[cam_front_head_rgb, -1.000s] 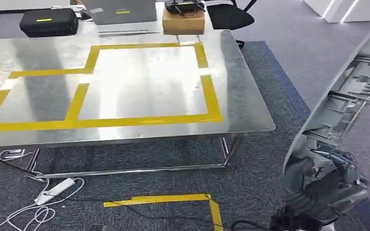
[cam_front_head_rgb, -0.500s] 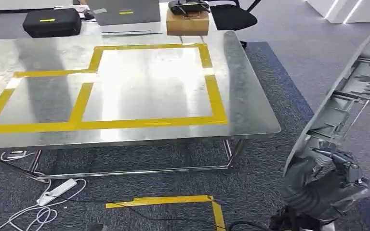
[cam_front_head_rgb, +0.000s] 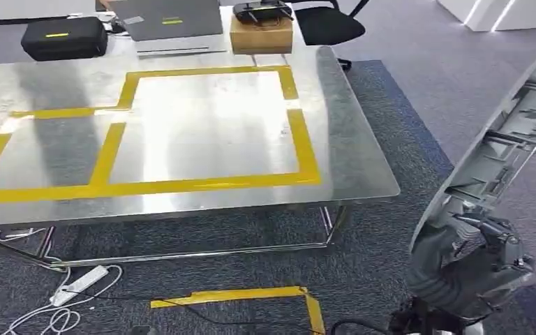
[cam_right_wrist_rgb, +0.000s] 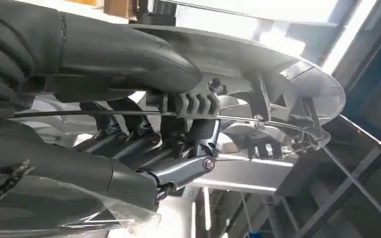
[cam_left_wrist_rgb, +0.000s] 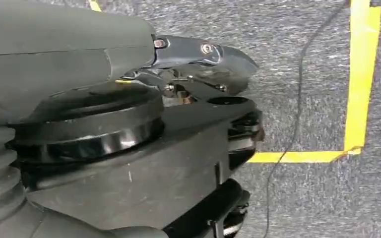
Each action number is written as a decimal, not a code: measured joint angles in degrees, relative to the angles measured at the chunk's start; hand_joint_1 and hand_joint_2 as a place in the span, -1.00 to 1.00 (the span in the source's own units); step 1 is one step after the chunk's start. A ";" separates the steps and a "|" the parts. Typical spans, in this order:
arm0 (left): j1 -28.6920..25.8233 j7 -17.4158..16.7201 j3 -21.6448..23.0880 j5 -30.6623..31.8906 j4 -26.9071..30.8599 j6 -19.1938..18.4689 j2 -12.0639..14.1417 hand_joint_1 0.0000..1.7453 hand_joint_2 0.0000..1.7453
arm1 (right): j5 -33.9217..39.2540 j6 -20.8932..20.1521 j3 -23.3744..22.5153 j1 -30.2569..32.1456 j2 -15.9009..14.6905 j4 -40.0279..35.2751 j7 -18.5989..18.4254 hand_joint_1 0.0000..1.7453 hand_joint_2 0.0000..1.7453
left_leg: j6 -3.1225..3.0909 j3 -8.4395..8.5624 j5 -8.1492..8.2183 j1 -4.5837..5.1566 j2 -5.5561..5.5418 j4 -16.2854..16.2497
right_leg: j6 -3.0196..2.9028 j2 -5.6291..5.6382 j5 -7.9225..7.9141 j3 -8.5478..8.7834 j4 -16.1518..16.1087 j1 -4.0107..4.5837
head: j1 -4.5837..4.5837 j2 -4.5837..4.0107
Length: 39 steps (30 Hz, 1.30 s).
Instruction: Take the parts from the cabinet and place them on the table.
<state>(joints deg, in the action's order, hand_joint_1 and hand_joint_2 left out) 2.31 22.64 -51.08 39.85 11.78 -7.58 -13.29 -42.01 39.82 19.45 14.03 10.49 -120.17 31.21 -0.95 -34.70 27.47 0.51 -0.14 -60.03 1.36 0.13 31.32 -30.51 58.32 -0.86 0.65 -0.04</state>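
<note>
A long grey plastic part (cam_front_head_rgb: 520,129) with ribs and clips on its inner side stands nearly upright at the right edge of the head view. My right hand (cam_front_head_rgb: 471,265) grips its lower end, low beside the table's right front corner. The right wrist view shows the fingers (cam_right_wrist_rgb: 144,141) wrapped round the ribbed edge of the part (cam_right_wrist_rgb: 278,69). The steel table (cam_front_head_rgb: 352,146) carries yellow tape rectangles (cam_front_head_rgb: 296,132) and nothing lies inside them. My left hand (cam_left_wrist_rgb: 198,52) hangs over the carpet, holding nothing, with one digit stretched out.
Behind the table stand a black case (cam_front_head_rgb: 63,36), a grey laptop (cam_front_head_rgb: 171,21), a cardboard box (cam_front_head_rgb: 260,31) and a black chair (cam_front_head_rgb: 328,24). A white power strip (cam_front_head_rgb: 77,285) with cables and a yellow tape corner (cam_front_head_rgb: 237,294) lie on the carpet in front.
The whole picture has swayed slightly, so the camera has moved. My right hand still grips the grey part in the same pose.
</note>
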 joint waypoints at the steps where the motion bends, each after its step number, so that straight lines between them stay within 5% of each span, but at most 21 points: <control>1: -0.05 0.00 0.00 0.11 0.00 0.09 0.00 -1.00 1.00 | 0.00 0.00 0.00 0.06 0.00 0.00 -0.07 1.00 1.00 | -0.10 -0.08 0.06 0.06 -0.05 0.02 | 0.31 -0.13 -0.05 0.06 -0.30 -0.08 | 0.02 0.00; 4: -0.14 -0.02 -0.09 0.11 0.00 0.48 -0.18 -1.00 1.00 | -0.11 0.00 0.02 -0.01 0.02 -0.02 -0.15 1.00 1.00 | -1.04 0.97 -0.32 -0.51 -0.03 1.55 | 1.06 -0.18 1.93 -0.86 1.95 -0.05 | -0.22 0.00; 7: -0.01 -0.02 -0.18 0.22 0.00 0.63 -0.26 -1.00 1.00 | -0.24 0.00 -0.02 -0.02 0.02 -0.02 -0.15 1.00 1.00 | -1.39 1.01 -0.12 -0.41 0.00 1.54 | 1.46 -0.18 7.04 -7.84 14.84 -0.09 | -0.28 0.00; 8: -0.02 -0.02 -0.31 0.26 0.00 0.70 -0.24 -1.00 1.00 | -0.24 0.00 -0.04 0.02 0.02 0.00 -0.17 1.00 1.00 | -1.43 1.08 -0.06 -0.39 0.00 1.53 | 1.54 -0.18 7.00 -9.38 17.00 -0.09 | -0.33 0.00; 10: -0.05 -0.04 -0.48 0.26 0.00 0.77 -0.26 -1.00 1.00 | -0.22 0.00 -0.04 0.07 0.02 0.02 -0.26 1.00 1.00 | -1.37 1.39 0.13 -0.40 -0.04 1.51 | 1.52 -0.20 2.99 -8.29 13.16 -0.14 | -0.33 0.00; 12: -0.03 -0.07 -0.57 0.28 0.00 0.94 -0.33 -1.00 1.00 | -0.24 0.00 -0.02 0.01 0.02 0.00 -0.35 1.00 1.00 | -0.92 1.95 0.45 -0.41 -0.20 1.48 | 1.31 -0.27 -2.65 -3.80 3.13 -0.25 | -0.33 0.00; 14: 0.03 -0.15 -0.61 0.28 0.00 1.18 -0.29 -1.00 1.00 | -0.28 0.00 0.00 -0.13 0.02 0.00 -0.39 1.00 1.00 | -0.37 1.60 0.67 0.07 -0.24 0.97 | 0.71 -0.14 -1.91 -1.98 -0.15 -0.13 | -0.22 0.00; 17: 0.01 -0.31 -0.66 0.28 0.00 1.31 -0.30 -1.00 1.00 | -0.28 0.00 -0.02 0.04 0.02 0.00 -0.50 1.00 1.00 | 0.17 1.59 0.50 -0.04 -0.17 1.10 | -0.15 -0.02 -2.10 -2.23 0.06 0.06 | -0.09 0.00; 19: 0.03 -0.31 -0.68 0.28 0.00 1.31 -0.28 -1.00 1.00 | -0.26 0.00 -0.02 -0.02 0.04 0.00 -0.50 1.00 1.00 | 0.99 1.06 2.12 -0.18 -0.10 -0.55 | -0.75 -0.18 -2.24 -1.94 -0.21 -0.39 | 0.13 0.00; 21: 0.02 -0.31 -0.68 0.28 0.00 1.31 -0.26 -1.00 1.00 | -0.31 0.00 0.00 -0.02 0.11 0.00 -0.48 1.00 1.00 | 1.56 -2.58 6.77 -0.48 -0.08 -8.94 | -1.19 -0.31 -2.13 -1.86 -0.21 -0.40 | 0.24 0.00; 23: -0.06 -0.31 -0.70 0.28 0.00 1.31 -0.24 -1.00 1.00 | -0.31 0.00 0.00 0.03 0.11 0.00 -0.50 1.00 1.00 | 1.80 -6.17 9.23 -0.62 -0.08 -16.70 | -1.22 -0.32 -2.10 -1.83 -0.20 -0.39 | 0.29 0.00; 25: -0.08 -0.31 -0.70 0.28 0.00 1.31 -0.22 -1.00 1.00 | -0.31 0.00 0.00 0.03 0.11 0.00 -0.50 1.00 1.00 | 1.69 -4.93 6.08 -0.74 -0.08 -13.98 | -1.19 -0.21 -2.04 -1.59 -0.19 -0.39 | 0.29 0.00; 27: -0.03 -0.31 -0.70 0.28 0.00 1.31 -0.20 -1.00 1.00 | -0.31 0.00 0.00 0.02 0.18 0.00 -0.50 1.00 1.00 | 1.25 -0.43 0.84 -0.74 -0.09 -4.44 | -1.01 -0.15 -1.85 -1.13 -0.19 -0.39 | 0.26 0.00; 28: -0.05 -0.31 -0.70 0.28 0.00 1.31 -0.20 -1.00 1.00 | -0.31 0.00 0.00 0.01 0.20 0.00 -0.50 1.00 1.00 | 0.95 1.18 -0.12 -0.72 -0.10 -0.67 | -0.84 -0.14 -1.74 -1.09 -0.20 -0.39 | 0.28 0.00; 31: 0.10 -0.35 -0.72 0.28 0.00 1.31 -0.20 -1.00 1.00 | -0.44 0.00 -0.02 0.00 0.20 0.00 -0.42 1.00 1.00 | 0.56 1.49 0.78 -0.30 -0.06 0.73 | 0.07 -0.13 -1.87 -1.60 -0.17 -0.08 | 0.11 0.00; 34: -0.09 -0.42 -0.77 0.31 0.00 1.31 -0.28 -1.00 1.00 | -0.92 0.00 -0.09 0.04 0.66 0.00 0.29 1.00 1.00 | -0.66 1.82 0.22 -0.70 0.00 1.70 | 1.11 -0.18 -1.30 -2.07 -0.08 -0.35 | 0.24 0.00; 37: 0.15 -0.48 -0.77 0.50 0.00 1.31 -0.31 -1.00 1.00 | -0.57 0.00 -0.07 -0.38 0.66 0.00 1.23 1.00 1.00 | -1.09 1.75 0.19 -0.57 0.03 1.79 | 1.31 -0.19 4.54 -7.15 10.97 -0.22 | -0.46 0.00; 39: 0.07 -0.50 -0.79 0.66 0.00 1.31 -0.26 -1.00 1.00 | -0.50 0.00 -0.07 -0.24 0.66 0.00 1.62 1.00 1.00 | -1.22 1.77 0.24 -0.30 0.05 1.74 | 1.32 -0.20 5.84 -10.24 16.91 -0.20 | -0.46 0.00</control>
<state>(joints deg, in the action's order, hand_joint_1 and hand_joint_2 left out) 2.38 22.14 -51.87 40.50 11.78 -6.27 -13.55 -42.51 39.82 19.39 13.79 11.15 -120.17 32.83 -2.17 -32.92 27.71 0.21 -0.09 -58.29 2.68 -0.07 37.16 -40.74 75.22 -1.06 0.20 -0.04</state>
